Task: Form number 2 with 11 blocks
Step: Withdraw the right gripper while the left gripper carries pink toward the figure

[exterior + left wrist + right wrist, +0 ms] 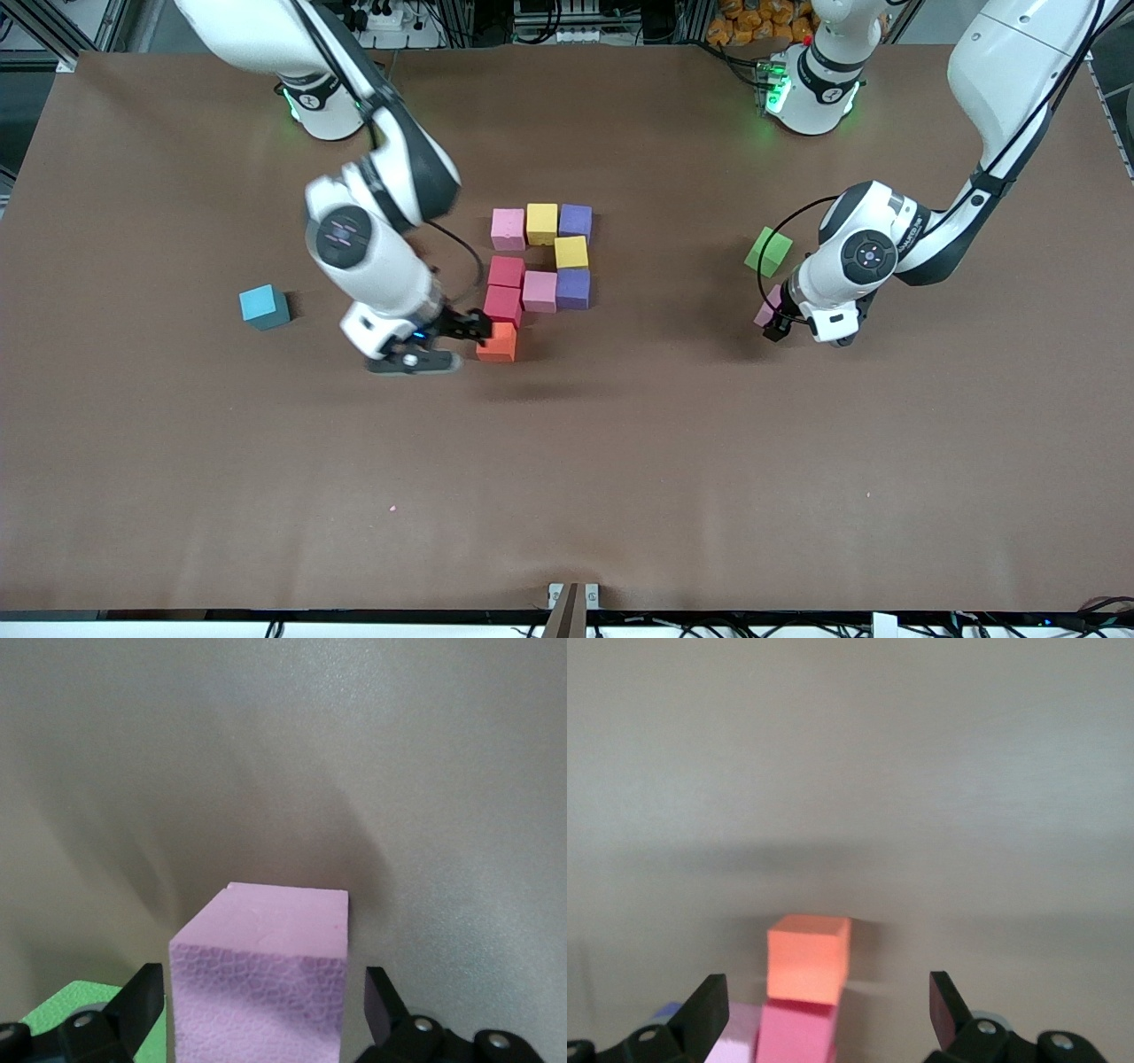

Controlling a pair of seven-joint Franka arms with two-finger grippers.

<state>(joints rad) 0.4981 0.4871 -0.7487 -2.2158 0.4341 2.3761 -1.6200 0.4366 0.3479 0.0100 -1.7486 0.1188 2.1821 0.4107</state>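
Left gripper (778, 326): lowered toward the left arm's end of the table, fingers spread either side of a pink block (261, 979), not closed on it; a green block (768, 252) lies just beside, farther from the front camera.

Right gripper (471, 330): well above the orange block (498, 343), fingers parted, nothing held.

Blocks, handling: judged light, stiff foam with a matte, pebbled skin, unlikely to slip; best taken across two opposite flat faces, mid-height.

Appearance: equal small cubes, sharp-edged. Nine are grouped mid-table: pink, yellow, purple in the farthest row; yellow; red, pink, purple; red; the orange block nearest the camera.

Blue cube (264, 307): well apart, toward the right arm's end.
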